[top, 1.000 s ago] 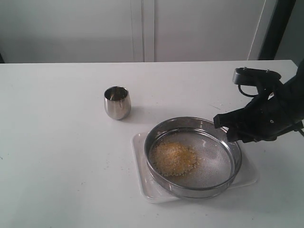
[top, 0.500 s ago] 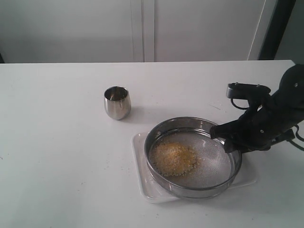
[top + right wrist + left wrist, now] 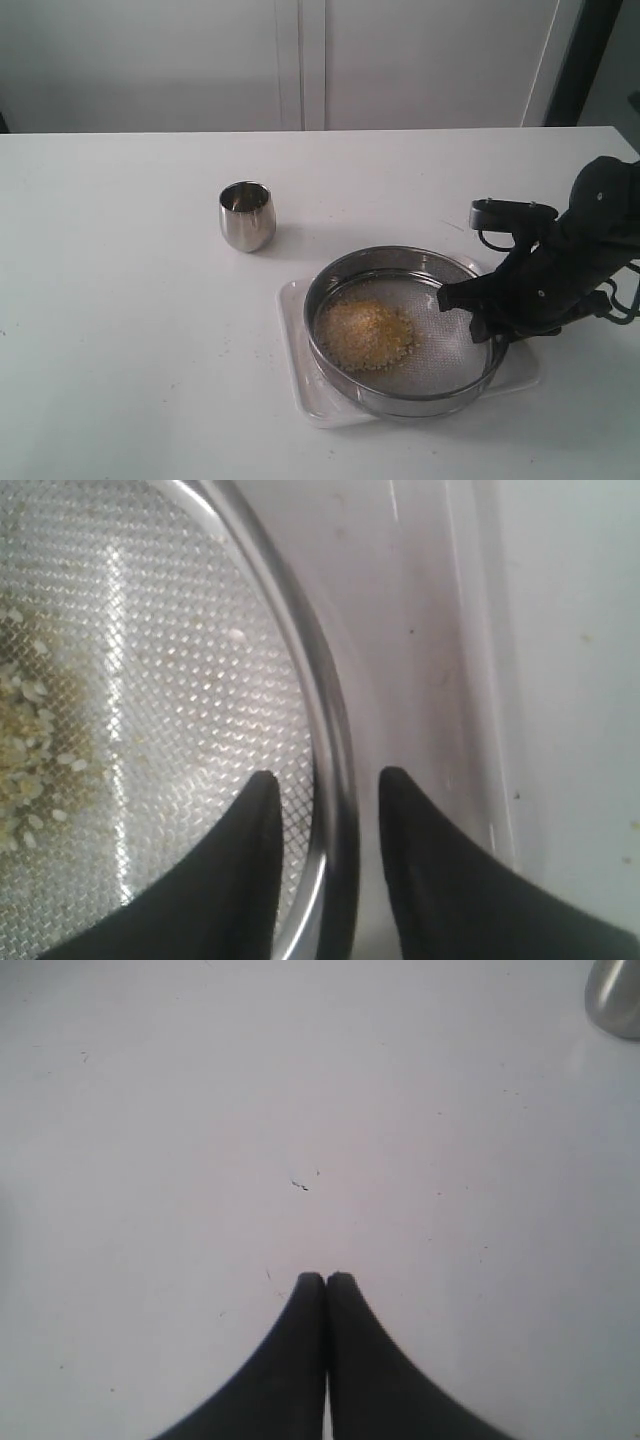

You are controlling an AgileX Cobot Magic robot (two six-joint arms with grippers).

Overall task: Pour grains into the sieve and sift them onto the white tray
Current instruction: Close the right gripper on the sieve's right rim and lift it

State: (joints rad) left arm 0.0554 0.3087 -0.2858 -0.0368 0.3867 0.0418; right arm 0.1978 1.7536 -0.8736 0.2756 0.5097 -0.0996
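Exterior view: grains (image 3: 365, 333) heaped on mesh in left half of sieve (image 3: 400, 405). Sieve sits on white tray (image 3: 298, 385). Right gripper (image 3: 325, 780) at sieve's right rim, fingers apart, one inside, one outside, not clamped. Left gripper (image 3: 326, 1280) fingers together above table (image 3: 120, 300). Steel cup (image 3: 246, 215) upright, apart from tray.

I work in what looks like a robot lab or test room rather than a home. My table (image 3: 120, 300) is a plain white bench filling the frame. Flat white panels (image 3: 150, 60) run across the top, with a dark post (image 3: 578, 60) at upper right. A steel cup (image 3: 247, 215), a sieve (image 3: 385, 254) and a tray (image 3: 296, 360) sit mid-frame, and my black arm (image 3: 585, 240) enters from the right.
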